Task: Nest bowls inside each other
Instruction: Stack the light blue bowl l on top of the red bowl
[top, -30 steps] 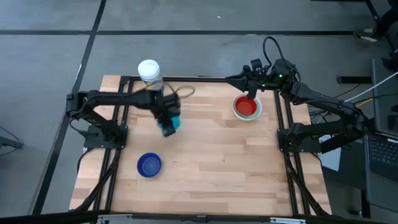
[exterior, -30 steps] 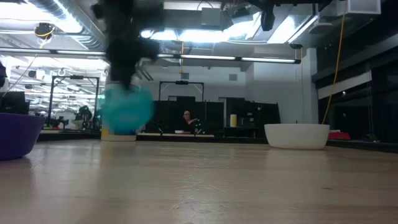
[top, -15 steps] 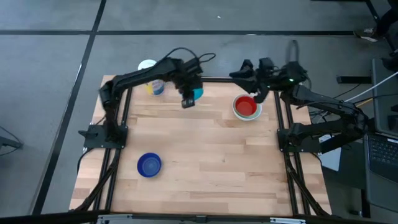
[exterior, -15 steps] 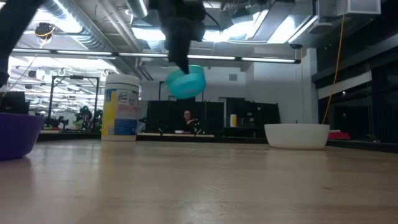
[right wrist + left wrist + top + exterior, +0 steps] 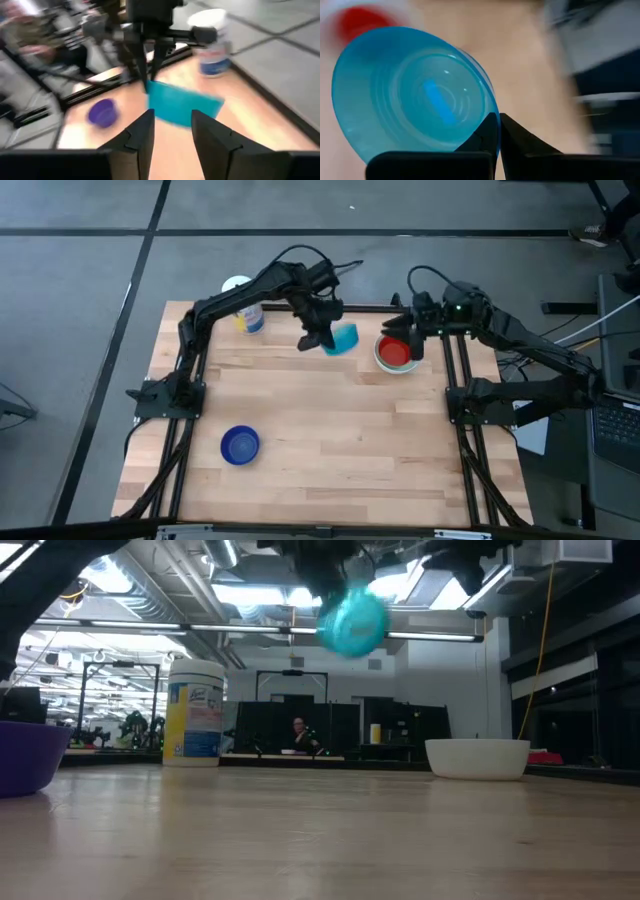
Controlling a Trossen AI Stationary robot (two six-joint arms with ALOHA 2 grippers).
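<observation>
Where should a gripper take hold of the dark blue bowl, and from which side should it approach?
Grip the rim of the dark blue bowl, probably from straight above. It stands upright and alone on the wooden table, mouth open, so one finger can go inside the wall and one outside.

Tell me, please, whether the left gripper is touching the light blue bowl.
Touching: in the left wrist view the left gripper has its fingers shut on the light blue bowl at its rim; the low view shows the bowl carried in the air.
</observation>
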